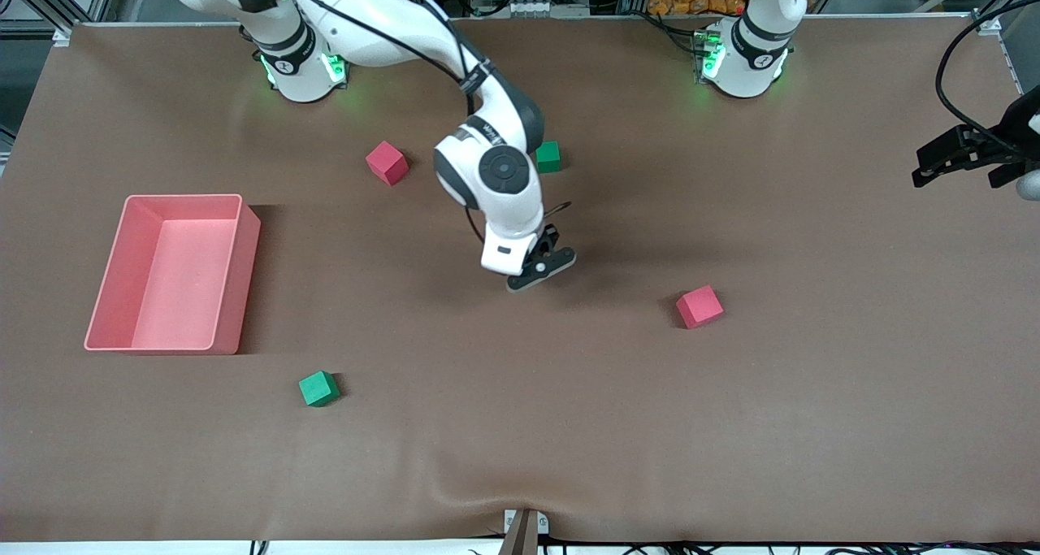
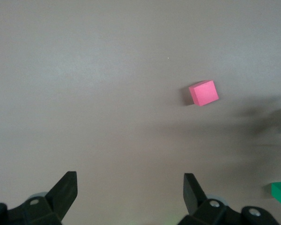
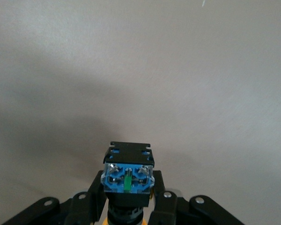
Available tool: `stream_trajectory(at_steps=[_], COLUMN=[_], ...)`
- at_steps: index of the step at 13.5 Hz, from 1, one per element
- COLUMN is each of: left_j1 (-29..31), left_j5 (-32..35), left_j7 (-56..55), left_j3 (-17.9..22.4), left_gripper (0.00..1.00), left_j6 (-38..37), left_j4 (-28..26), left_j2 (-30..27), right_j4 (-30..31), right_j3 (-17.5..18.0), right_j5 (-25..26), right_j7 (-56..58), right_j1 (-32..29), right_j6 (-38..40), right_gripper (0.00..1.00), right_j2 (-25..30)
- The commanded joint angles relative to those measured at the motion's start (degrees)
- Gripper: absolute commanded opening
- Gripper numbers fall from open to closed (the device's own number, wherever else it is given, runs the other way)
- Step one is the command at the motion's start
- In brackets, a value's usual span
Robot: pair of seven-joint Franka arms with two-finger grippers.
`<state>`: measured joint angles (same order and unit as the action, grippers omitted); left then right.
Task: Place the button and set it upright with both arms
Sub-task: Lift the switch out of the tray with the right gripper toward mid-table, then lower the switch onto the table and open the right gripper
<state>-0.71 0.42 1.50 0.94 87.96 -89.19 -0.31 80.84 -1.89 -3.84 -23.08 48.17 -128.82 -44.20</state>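
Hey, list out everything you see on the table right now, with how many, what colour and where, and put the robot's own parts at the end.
Button: one, black body with blue marks, held in the right pincer above the middle of the table.
Pink cubes: two; one toward the arms' bases, one nearer the front camera, toward the left arm's end.
Green cubes: two; one partly hidden by the right arm, one nearest the front camera.
Bin: one, pink, open-topped, toward the right arm's end.
Table: one, brown cover.
Right pincer: shut on the button, over the table's middle.
Left pincer: open, waiting at the left arm's end of the table.
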Motion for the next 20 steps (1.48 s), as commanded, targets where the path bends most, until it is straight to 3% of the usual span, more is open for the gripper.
stream_trajectory(at_steps=[1, 5, 11, 12, 14, 20], left_j1=[0.0, -0.1, -0.2, -0.2, -0.4, -0.6], left_j5=[-0.9, -0.9, -0.9, -0.9, -0.9, -0.9], left_j7=[1.0, 1.0, 1.0, 1.0, 1.0, 0.9], left_j3=[0.0, 0.0, 0.0, 0.0, -0.1, -0.1], left_gripper=[1.0, 1.0, 1.0, 1.0, 1.0, 1.0], left_j6=[-1.3, -1.4, -1.4, -1.6, -1.6, -1.6], left_j4=[0.9, 0.9, 0.9, 0.9, 0.9, 0.9], left_j2=[0.4, 0.4, 0.4, 0.4, 0.4, 0.4], right_j4=[-4.5, -6.6, -8.9, -8.9, -8.9, -8.9], right_j3=[-0.8, -0.7, -0.8, -0.8, -0.9, -1.3], right_j5=[-0.5, -0.8, -0.7, -0.7, -0.4, -0.3], right_j7=[-11.3, -21.3, -21.3, -21.2, -21.0, -21.0], right_j1=[2.4, 4.4, 3.3, 3.2, 3.1, 2.9], right_j6=[0.3, -2.6, -3.1, -3.1, -3.1, -2.4], right_gripper=[0.09, 0.09, 0.16, 0.28, 1.0, 1.0], right_j2=[-4.1, -8.3, -10.0, -10.0, -10.0, -6.5])
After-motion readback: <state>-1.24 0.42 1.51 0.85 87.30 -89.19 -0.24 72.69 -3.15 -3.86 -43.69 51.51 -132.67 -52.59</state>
